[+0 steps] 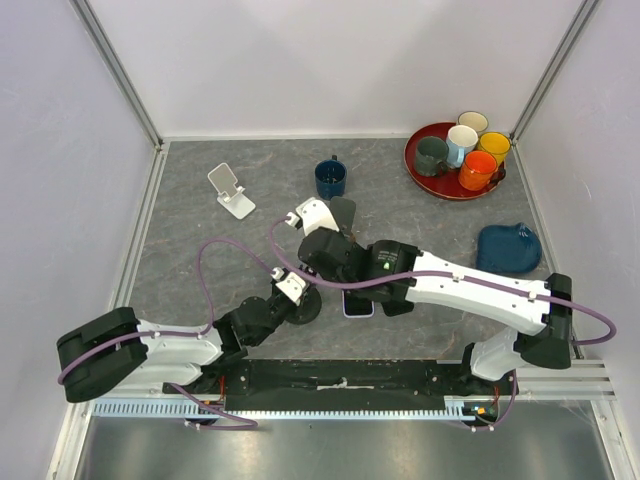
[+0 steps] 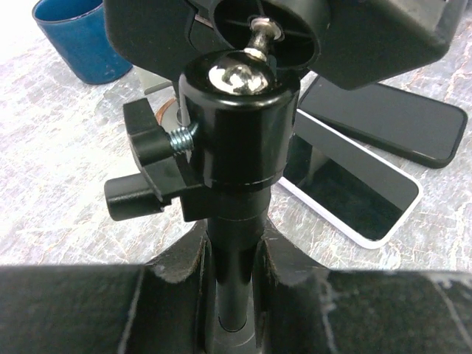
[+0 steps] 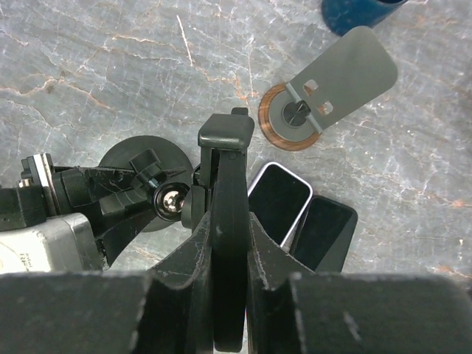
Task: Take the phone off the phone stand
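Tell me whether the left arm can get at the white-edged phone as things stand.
Probably not yet: the left gripper is shut on the stand post, so its jaws are busy, though the white-edged phone lies close by.

— How tight is the middle from where you sit?
— Very. I see the left arm (image 1: 180, 345) and right arm (image 1: 470, 290) crossing over the black stand (image 2: 236, 147). The white-rimmed phone (image 2: 350, 188) lies flat just beside its post, the black phone (image 2: 387, 118) right behind that.
— Anywhere I can get a gripper through?
— On the left, bare table (image 1: 180, 230) runs between the arms and the white stand (image 1: 231, 190). On the far side the blue mug (image 1: 330, 178) and a flat grey stand plate (image 3: 346, 66) block me; to the right sit the red tray (image 1: 425, 180) and blue dish (image 1: 508, 248)
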You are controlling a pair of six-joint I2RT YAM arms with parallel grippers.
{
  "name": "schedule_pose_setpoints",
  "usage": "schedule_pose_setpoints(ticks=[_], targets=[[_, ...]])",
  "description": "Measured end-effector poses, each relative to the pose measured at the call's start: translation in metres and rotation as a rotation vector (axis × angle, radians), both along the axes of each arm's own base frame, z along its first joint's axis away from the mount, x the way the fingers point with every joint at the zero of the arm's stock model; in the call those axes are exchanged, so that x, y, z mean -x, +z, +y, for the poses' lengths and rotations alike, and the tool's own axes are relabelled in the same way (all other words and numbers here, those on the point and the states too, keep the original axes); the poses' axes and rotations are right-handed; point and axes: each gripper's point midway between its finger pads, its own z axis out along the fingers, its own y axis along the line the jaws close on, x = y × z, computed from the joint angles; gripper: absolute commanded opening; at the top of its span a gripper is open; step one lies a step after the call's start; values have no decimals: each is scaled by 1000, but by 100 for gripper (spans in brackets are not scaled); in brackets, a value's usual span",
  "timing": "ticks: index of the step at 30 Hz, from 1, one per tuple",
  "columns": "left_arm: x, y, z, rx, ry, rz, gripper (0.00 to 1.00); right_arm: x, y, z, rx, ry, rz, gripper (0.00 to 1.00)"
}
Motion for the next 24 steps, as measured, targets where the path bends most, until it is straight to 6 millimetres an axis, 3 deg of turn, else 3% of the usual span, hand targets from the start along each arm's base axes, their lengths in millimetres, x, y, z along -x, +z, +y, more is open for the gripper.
schedule_pose_setpoints(ticks=[2, 4, 7, 11, 13, 16, 20, 24], targets=[[-1, -3, 2, -10, 10, 2, 2, -3, -3, 0, -3, -1, 33, 0], [-2, -5, 4, -18, 20, 5, 2, -6, -6, 2, -2, -2, 55, 20], [-2, -6, 5, -21, 21, 8, 2, -6, -7, 3, -3, 8, 68, 25], [0, -6, 8, -21, 25, 7, 2, -1, -4, 7, -23, 41, 84, 53], [-3, -13, 19, -33, 66, 28, 2, 7, 6, 12, -65, 82, 91, 60], [-8, -12, 30, -17, 118, 43, 2, 17, 42, 17, -193, 160, 53, 67], [-8, -12, 34, -2, 134, 63, 2, 29, 82, 8, -352, 259, -42, 79], [-5, -11, 36, 23, 115, 87, 2, 36, 82, -14, -386, 355, -187, 92]])
